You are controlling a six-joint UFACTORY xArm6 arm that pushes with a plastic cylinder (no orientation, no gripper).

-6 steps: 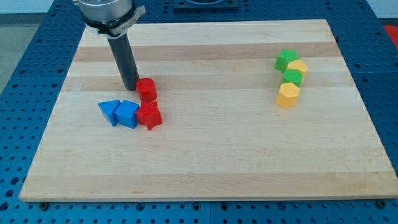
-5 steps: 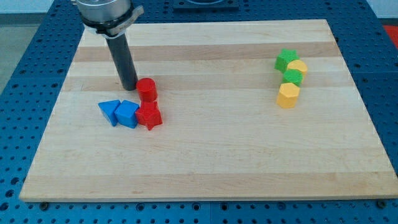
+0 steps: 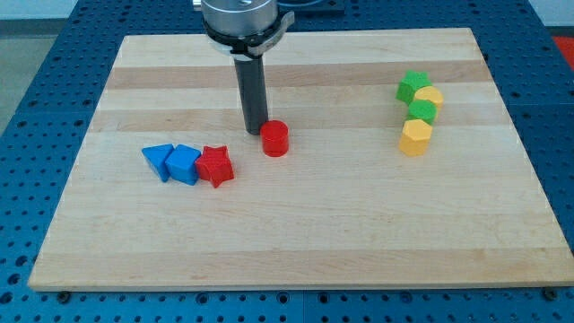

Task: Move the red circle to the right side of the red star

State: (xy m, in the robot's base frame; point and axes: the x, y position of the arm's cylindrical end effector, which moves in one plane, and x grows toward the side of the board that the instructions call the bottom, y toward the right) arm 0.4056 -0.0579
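The red circle (image 3: 275, 139) is a short red cylinder standing on the wooden board (image 3: 296, 233), left of the middle. The red star (image 3: 215, 166) lies to its lower left, with a gap between them. The star touches the right one of two blue blocks. My tip (image 3: 256, 132) is at the lower end of the dark rod, just up and left of the red circle, touching it or nearly so.
A blue triangle (image 3: 160, 160) and a blue block (image 3: 184, 164) lie left of the red star. At the view's right, a green star (image 3: 413, 86), a yellow block (image 3: 431, 97), a green block (image 3: 422, 111) and a yellow block (image 3: 415, 137) form a cluster.
The rod has moved to the view's right and pushed the red circle from just above the red star to a spot right of it. The star and blue blocks have not moved.
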